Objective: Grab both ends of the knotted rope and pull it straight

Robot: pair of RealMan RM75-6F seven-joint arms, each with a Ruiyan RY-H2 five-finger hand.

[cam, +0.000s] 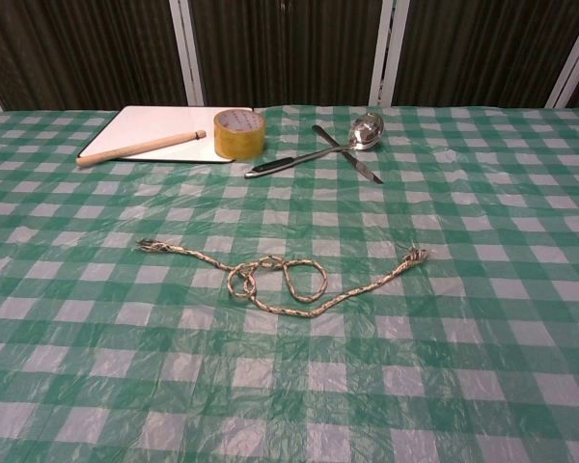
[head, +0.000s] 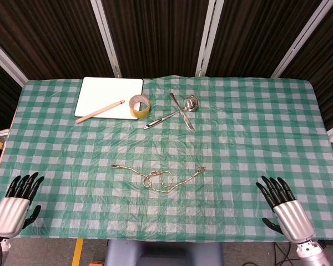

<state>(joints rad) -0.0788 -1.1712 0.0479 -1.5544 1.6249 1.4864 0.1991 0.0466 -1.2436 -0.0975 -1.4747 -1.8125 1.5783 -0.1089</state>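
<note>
A thin tan rope (head: 158,178) (cam: 280,282) lies loosely knotted on the green checked tablecloth, its knot loop in the middle. Its left end (head: 115,165) (cam: 147,246) and its frayed right end (head: 201,169) (cam: 416,255) both lie free on the cloth. My left hand (head: 16,202) hovers at the near left corner of the table, fingers spread, holding nothing. My right hand (head: 283,208) hovers at the near right edge, fingers also spread and empty. Both hands are far from the rope and show only in the head view.
At the back of the table lie a white board (head: 110,97) with a wooden stick (head: 99,111) across it, a roll of tape (head: 139,106), and a ladle (head: 175,112) crossed with a knife (head: 182,111). The checked table (head: 255,144) reaches under the hands.
</note>
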